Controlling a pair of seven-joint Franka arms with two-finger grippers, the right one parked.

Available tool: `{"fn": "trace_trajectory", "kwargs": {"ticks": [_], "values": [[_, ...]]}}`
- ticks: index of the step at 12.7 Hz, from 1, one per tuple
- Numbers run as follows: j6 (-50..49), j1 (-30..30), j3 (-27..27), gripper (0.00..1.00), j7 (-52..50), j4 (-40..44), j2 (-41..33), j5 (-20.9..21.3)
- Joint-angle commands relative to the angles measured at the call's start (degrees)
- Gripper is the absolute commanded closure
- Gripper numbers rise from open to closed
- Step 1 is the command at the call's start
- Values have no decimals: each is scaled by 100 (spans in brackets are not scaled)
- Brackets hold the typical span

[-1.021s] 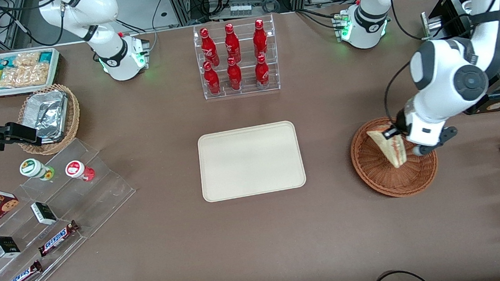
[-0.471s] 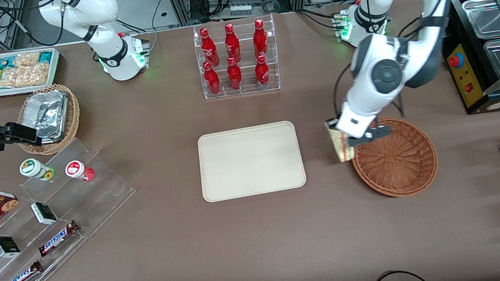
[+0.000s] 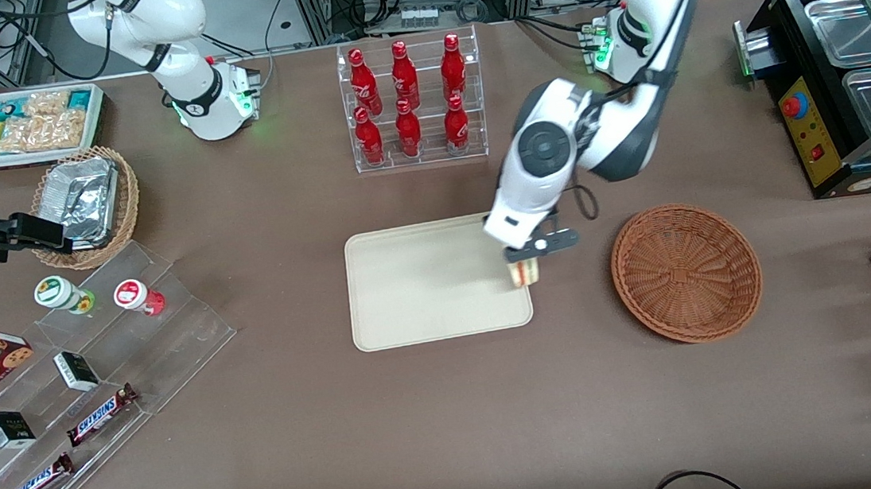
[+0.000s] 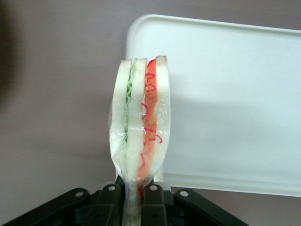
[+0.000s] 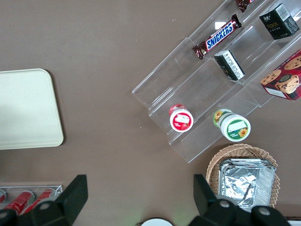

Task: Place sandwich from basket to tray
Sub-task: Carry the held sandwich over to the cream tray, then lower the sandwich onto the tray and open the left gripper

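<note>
The end effector [image 3: 526, 258] hangs over the tray [image 3: 423, 285], above the short edge that faces the basket [image 3: 686, 272], with its fingers [image 4: 151, 194] pinched tight on the wrapped sandwich [image 3: 524, 273]. Half a second ago it was at the basket's rim with the sandwich over bare counter [image 3: 452, 418]; a second ago it was inside the basket. The basket now sits with nothing in it, near the tray toward the working arm's end of the counter.

The sandwich hangs from the end effector, held by one end, its free end pointing away from the fingers. In the front view only a small piece of it shows under the wrist, and whether it touches the tray cannot be told there.

The left wrist view gives the sandwich [image 4: 140, 127] edge-on: pale bread with a green layer and a red-orange layer, in clear wrap, held up above the tray's rim [image 4: 136, 28] near a rounded corner. The right wrist view shows only one end of the tray [image 5: 28, 108].
</note>
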Motion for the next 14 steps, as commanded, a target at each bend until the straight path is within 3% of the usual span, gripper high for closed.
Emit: {"fn": "trace_trajectory", "kwargs": {"ticks": [1,7,14], "values": [[-144,-332,82,100,-367,1241,941,-35],[-1504,-561,73,100,-658,3947,2681,-61],[-1331,-596,-155,100,-693,4294,3106,-61]]}}
